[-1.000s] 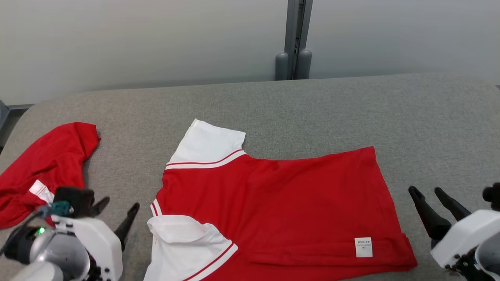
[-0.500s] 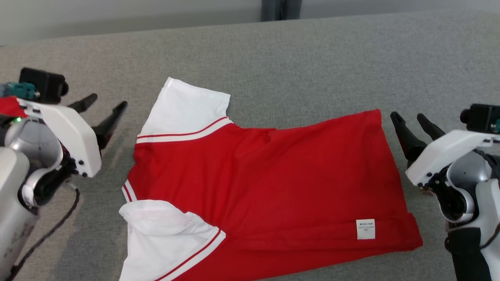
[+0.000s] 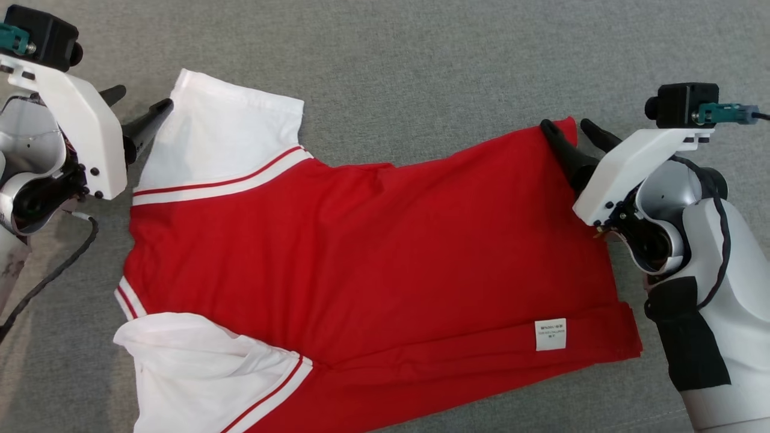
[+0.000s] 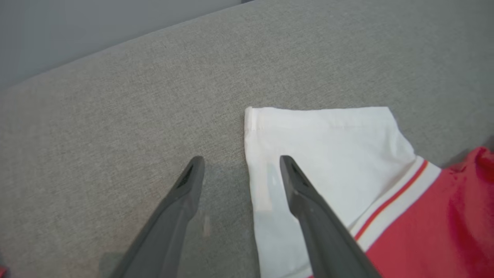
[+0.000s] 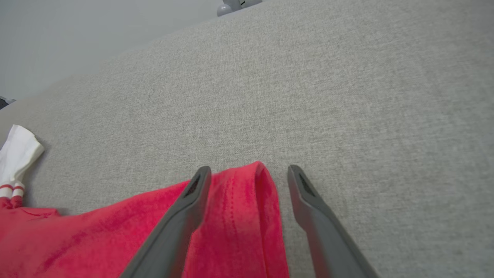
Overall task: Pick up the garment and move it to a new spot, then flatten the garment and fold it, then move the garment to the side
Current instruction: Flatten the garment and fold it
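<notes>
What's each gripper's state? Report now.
Left gripper: open, holding nothing, one finger over the white sleeve.
Right gripper: open, holding nothing, straddling the red hem corner.

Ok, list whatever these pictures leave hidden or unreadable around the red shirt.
- Label print: too small to read, head view.
- Shirt near edge and lower sleeve: cut off by head view's bottom edge.
- Right hand contact with hem corner: fingers straddle it in the right wrist view, touch unclear.
- Left hand base: hidden behind its white bracket, head view.

label point(image 3: 550, 334) on garment point(image 3: 361, 252) | print, apparently small lines | unreadable
</notes>
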Tool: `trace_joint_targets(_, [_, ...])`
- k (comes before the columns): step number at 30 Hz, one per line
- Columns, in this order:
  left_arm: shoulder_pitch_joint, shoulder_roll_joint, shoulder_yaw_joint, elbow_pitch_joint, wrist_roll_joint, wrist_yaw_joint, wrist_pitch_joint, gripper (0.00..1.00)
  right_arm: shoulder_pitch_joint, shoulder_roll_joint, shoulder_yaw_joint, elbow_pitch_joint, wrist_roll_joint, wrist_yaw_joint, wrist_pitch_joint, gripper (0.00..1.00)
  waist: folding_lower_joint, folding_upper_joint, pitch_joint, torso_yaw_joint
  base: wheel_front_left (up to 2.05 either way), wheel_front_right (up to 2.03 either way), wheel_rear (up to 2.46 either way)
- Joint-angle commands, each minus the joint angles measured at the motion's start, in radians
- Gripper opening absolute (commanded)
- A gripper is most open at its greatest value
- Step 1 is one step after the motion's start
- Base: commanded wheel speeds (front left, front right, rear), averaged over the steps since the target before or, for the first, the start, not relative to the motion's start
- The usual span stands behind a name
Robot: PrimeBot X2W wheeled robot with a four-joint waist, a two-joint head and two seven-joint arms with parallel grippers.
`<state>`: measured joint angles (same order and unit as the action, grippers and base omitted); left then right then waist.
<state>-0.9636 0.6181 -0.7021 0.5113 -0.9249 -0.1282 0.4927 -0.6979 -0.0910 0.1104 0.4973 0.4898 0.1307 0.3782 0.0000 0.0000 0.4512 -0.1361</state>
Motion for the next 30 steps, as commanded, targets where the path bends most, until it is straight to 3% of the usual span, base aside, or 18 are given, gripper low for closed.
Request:
trace_joint_targets(1, [-0.032, 0.012, -0.024, 0.004, -0.025, -0.003, 0.006, 1.00, -0.027, 0.002, 0.018, 0.008, 0.015, 0.000, -0.008, 1.00, 0.0000, 0.0000, 0.034, -0.030, 0.00, 0.00, 0.00])
trace_joint_targets(9, [-0.116, 0.055, -0.111, 0.056, -0.095, -0.003, -0.031, 1.00, -0.075, 0.013, 0.100, 0.037, 0.056, 0.000, -0.038, 1.00, 0.0000, 0.0000, 0.078, -0.068, 0.00, 0.00, 0.00])
trace_joint_targets(21, [-0.174, 0.049, -0.218, 0.093, -0.205, -0.003, -0.050, 1.00, -0.107, 0.019, 0.182, 0.071, 0.114, 0.000, -0.085, 1.00, 0.0000, 0.0000, 0.099, -0.082, 0.00, 0.00, 0.00])
trace_joint_targets(22, [-0.177, 0.051, -0.229, 0.092, -0.215, -0.003, -0.047, 0.95, -0.110, 0.018, 0.189, 0.074, 0.117, 0.000, -0.086, 0.76, 0.0000, 0.0000, 0.099, -0.082, 0.00, 0.00, 0.00])
trace_joint_targets(23, [-0.183, 0.055, -0.239, 0.092, -0.224, -0.003, -0.047, 0.64, -0.112, 0.017, 0.196, 0.076, 0.122, 0.000, -0.090, 0.47, 0.0000, 0.0000, 0.098, -0.081, 0.00, 0.00, 0.00])
trace_joint_targets(25, [-0.192, 0.059, -0.257, 0.091, -0.235, -0.003, -0.051, 0.00, -0.117, 0.013, 0.207, 0.082, 0.132, 0.000, -0.099, 0.20, 0.0000, 0.0000, 0.095, -0.080, 0.00, 0.00, 0.00])
trace_joint_targets(26, [-0.194, 0.058, -0.264, 0.089, -0.246, -0.003, -0.053, 0.00, -0.119, 0.010, 0.213, 0.085, 0.136, 0.000, -0.101, 0.00, 0.0000, 0.0000, 0.093, -0.080, 0.00, 0.00, 0.00])
trace_joint_targets(30, [-0.209, 0.063, -0.286, 0.074, -0.293, -0.003, -0.066, 0.00, -0.125, -0.004, 0.231, 0.094, 0.152, 0.000, -0.115, 0.00, 0.0000, 0.0000, 0.078, -0.076, 0.00, 0.00, 0.00])
